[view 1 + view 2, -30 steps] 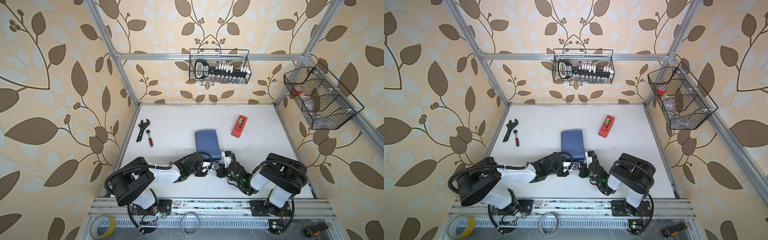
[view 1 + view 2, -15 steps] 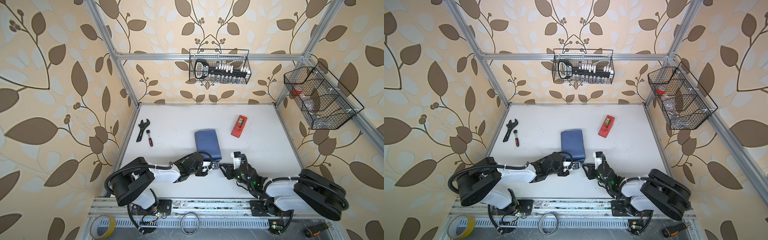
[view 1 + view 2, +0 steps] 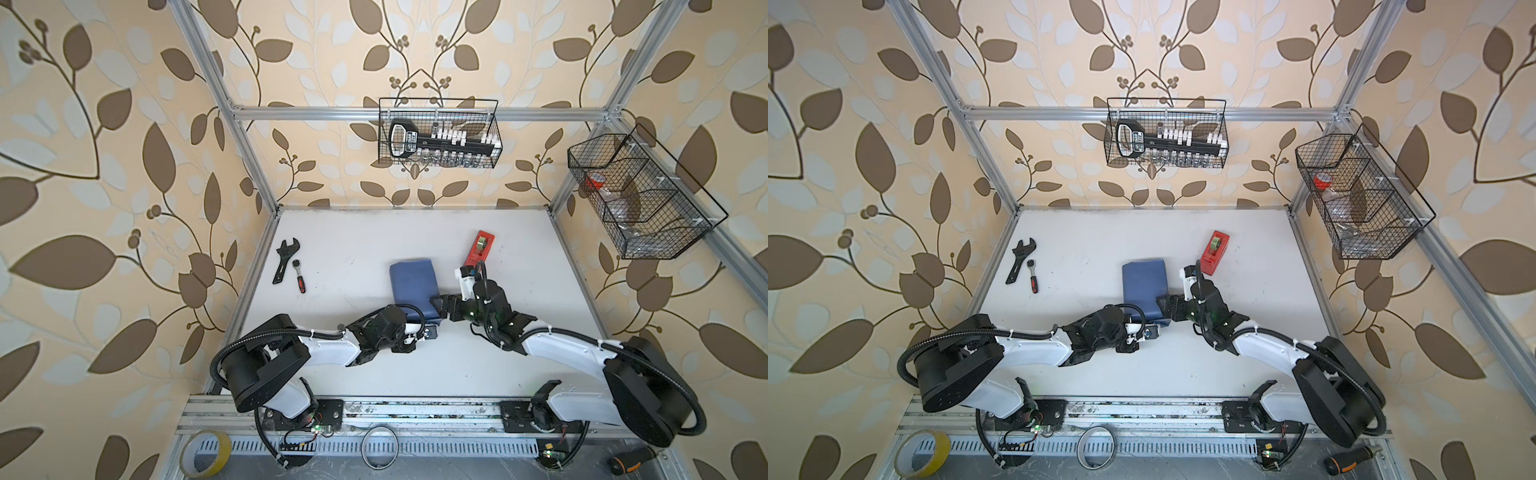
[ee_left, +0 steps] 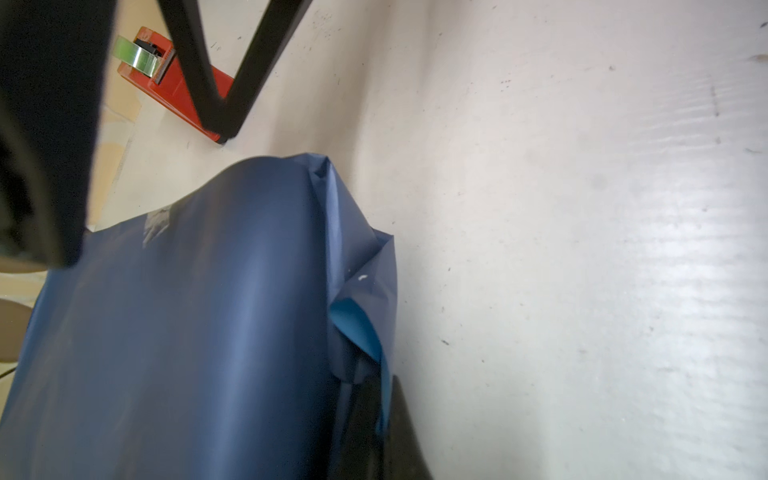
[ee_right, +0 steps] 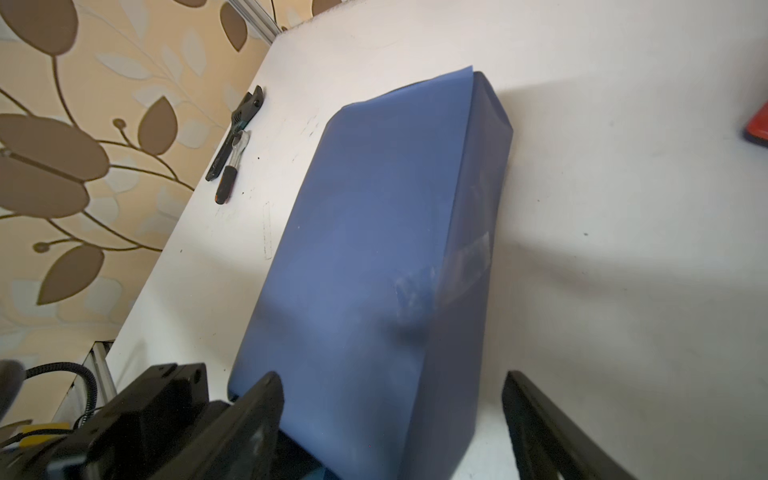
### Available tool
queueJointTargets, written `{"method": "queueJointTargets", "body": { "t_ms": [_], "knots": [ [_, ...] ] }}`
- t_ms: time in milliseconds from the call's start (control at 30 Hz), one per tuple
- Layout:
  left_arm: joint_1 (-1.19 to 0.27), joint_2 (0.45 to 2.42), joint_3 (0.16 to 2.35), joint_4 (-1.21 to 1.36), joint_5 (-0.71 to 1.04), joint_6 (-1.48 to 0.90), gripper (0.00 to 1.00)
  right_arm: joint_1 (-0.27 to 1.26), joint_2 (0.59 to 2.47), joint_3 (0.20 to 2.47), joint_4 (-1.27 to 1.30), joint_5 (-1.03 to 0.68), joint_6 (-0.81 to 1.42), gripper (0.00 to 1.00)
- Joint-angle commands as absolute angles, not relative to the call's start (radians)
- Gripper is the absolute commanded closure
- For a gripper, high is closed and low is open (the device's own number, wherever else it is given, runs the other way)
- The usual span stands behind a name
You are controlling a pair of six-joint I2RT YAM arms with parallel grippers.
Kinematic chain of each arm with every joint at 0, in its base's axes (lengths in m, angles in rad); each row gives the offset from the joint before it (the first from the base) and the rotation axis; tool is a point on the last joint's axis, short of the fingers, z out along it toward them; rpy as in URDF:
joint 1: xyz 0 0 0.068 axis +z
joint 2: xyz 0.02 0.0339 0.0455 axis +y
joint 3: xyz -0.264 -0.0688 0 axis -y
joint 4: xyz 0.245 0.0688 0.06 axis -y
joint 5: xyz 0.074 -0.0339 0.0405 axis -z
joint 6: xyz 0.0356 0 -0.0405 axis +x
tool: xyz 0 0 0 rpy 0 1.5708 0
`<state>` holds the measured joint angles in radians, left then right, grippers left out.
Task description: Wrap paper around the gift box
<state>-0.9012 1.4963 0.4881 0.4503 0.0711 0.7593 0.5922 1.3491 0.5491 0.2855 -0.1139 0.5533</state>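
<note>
The left gripper (image 3: 429, 331) pinches the paper (image 3: 413, 286) at its end so the fold cannot pop open. The right gripper (image 5: 390, 378) gapes wide, holding nothing.

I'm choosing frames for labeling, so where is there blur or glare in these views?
Left wrist view: the paper is sharp with a sheen, the table glares white. Right wrist view: paper soft, fingers of the right gripper blurred. Both top views: sharp, evenly lit.
</note>
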Motion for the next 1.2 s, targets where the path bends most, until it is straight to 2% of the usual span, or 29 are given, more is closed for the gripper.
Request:
{"method": "queueJointTargets", "body": {
  "t_ms": [0, 533, 1167],
  "knots": [
    [-0.891, 1.512, 0.491, 0.505, 0.129, 0.764, 1.00, 0.582, 1.420, 0.621, 0.184, -0.153, 0.480, 0.16],
    [-0.888, 1.476, 0.454, 0.571, 0.096, 0.732, 1.00, 0.549, 1.516, 0.625, 0.097, -0.128, 0.431, 0.23],
    [-0.887, 1.458, 0.589, 0.382, 0.071, 0.831, 1.00, 0.548, 1.549, 0.603, 0.107, -0.119, 0.417, 0.27]
  ]
}}
